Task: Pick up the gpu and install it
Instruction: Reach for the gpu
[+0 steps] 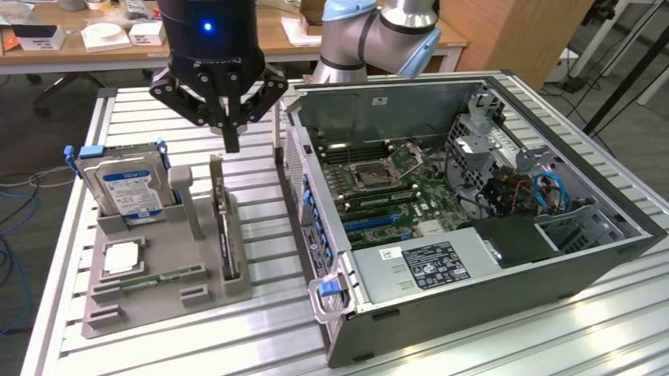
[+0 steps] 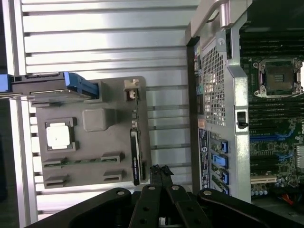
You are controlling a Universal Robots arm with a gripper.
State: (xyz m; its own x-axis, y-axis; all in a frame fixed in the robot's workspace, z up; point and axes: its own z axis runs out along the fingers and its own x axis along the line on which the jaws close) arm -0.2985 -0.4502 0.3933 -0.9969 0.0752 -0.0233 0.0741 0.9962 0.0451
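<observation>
One gpu [image 1: 225,227] stands on edge in a slot of the grey holder [image 1: 157,301] on the tabletop [image 1: 262,333], beside the open computer case [image 1: 471,305]. Pickup seems not yet begun: the pincer [image 1: 231,145] hangs above it, clenched and empty. Grasping likely calls for parted jaws squared across the card's thin top edge.

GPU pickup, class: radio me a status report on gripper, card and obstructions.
Gripper shut, empty, hovering near grey holder. GPU on edge in it, not gripped. Nothing between them; hard drive stands alongside, apart.
</observation>
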